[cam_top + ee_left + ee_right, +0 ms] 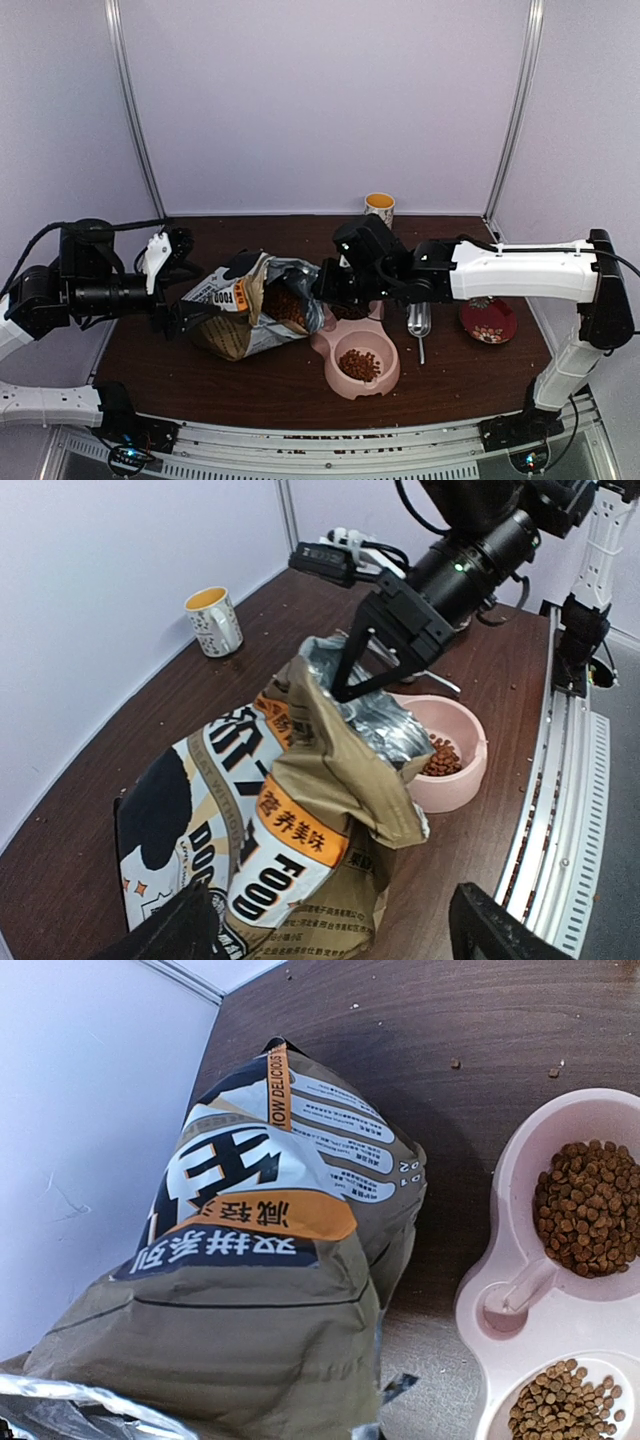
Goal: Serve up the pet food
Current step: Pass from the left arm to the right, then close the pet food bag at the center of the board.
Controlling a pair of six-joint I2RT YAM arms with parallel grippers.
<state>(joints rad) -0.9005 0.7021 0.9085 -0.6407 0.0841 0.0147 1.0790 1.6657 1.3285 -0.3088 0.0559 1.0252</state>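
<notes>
The pet food (360, 365) fills the pink double bowl (328, 352); both compartments hold kibble (590, 1205). More kibble (285, 303) shows in the mouth of the brown dog food bag (235, 310), which leans on the table. My right gripper (345, 688) is shut on the bag's foil-lined top rim (330, 665), just left of the bowl. My left gripper (335, 935) is open, with its fingers (170, 930) spread wide, still short of the bag's bottom end. Both fingers stand apart from the bag.
A yellow-lined mug (379, 208) stands at the back of the table. A metal scoop (418, 325) lies right of the bowl, and a red dish (488, 320) lies beyond it. Loose pellets dot the wood near the bowl (455, 1062).
</notes>
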